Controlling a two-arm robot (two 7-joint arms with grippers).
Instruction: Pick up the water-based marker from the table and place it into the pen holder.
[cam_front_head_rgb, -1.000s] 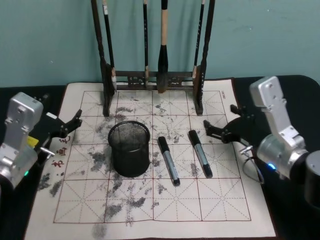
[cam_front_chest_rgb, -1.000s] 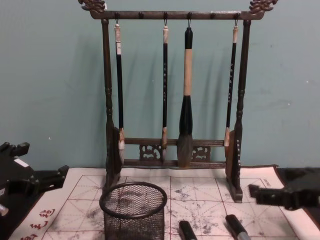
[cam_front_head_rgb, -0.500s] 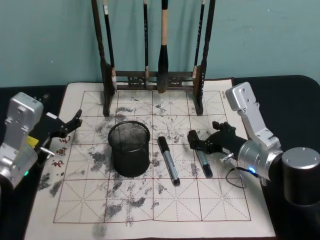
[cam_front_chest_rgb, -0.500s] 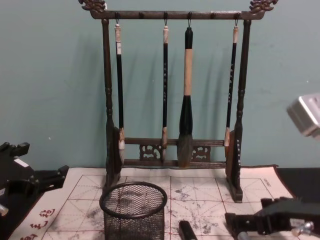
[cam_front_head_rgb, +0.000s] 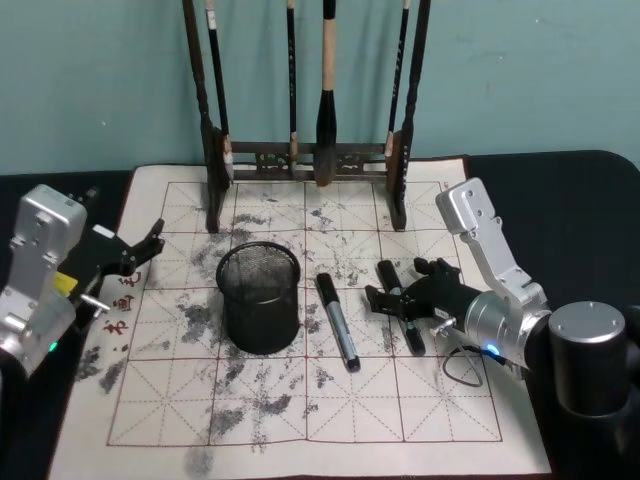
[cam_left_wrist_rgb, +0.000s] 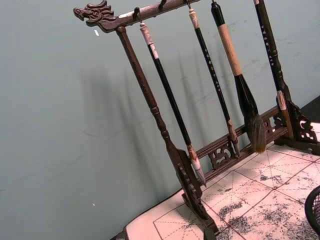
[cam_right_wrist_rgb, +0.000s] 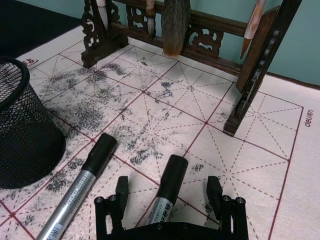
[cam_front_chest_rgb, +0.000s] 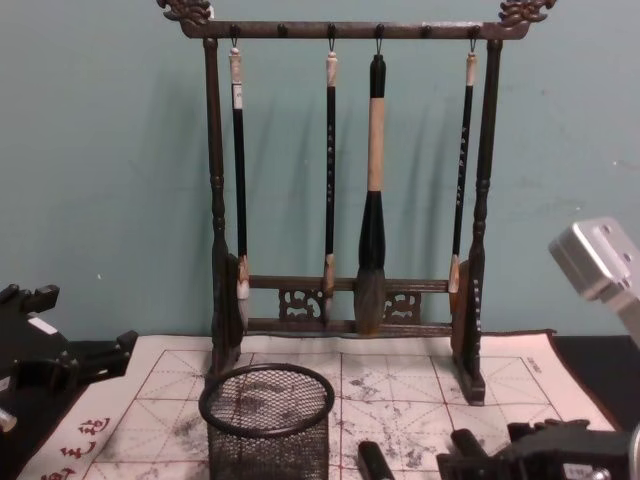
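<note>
Two water-based markers with black caps and silver barrels lie on the ink-stained mat, right of the pen holder (cam_front_head_rgb: 258, 297), a black wire-mesh cup (cam_right_wrist_rgb: 22, 130). The left marker (cam_front_head_rgb: 337, 322) lies free. My right gripper (cam_front_head_rgb: 396, 284) is open and low over the right marker (cam_right_wrist_rgb: 171, 181), one finger on each side of its barrel near the cap. In the right wrist view the fingers (cam_right_wrist_rgb: 121, 188) stand clear of the barrel. My left gripper (cam_front_head_rgb: 150, 243) is parked open at the mat's left edge.
A tall dark wooden rack (cam_front_head_rgb: 310, 155) hung with several brushes stands at the back of the mat (cam_front_head_rgb: 300, 420). The rack's right foot (cam_right_wrist_rgb: 240, 112) is just beyond the right gripper. Black tabletop surrounds the mat.
My right arm has swung left and down from the mat's right edge until its open fingers straddle the right marker. The left arm, both markers and the pen holder have not moved.
</note>
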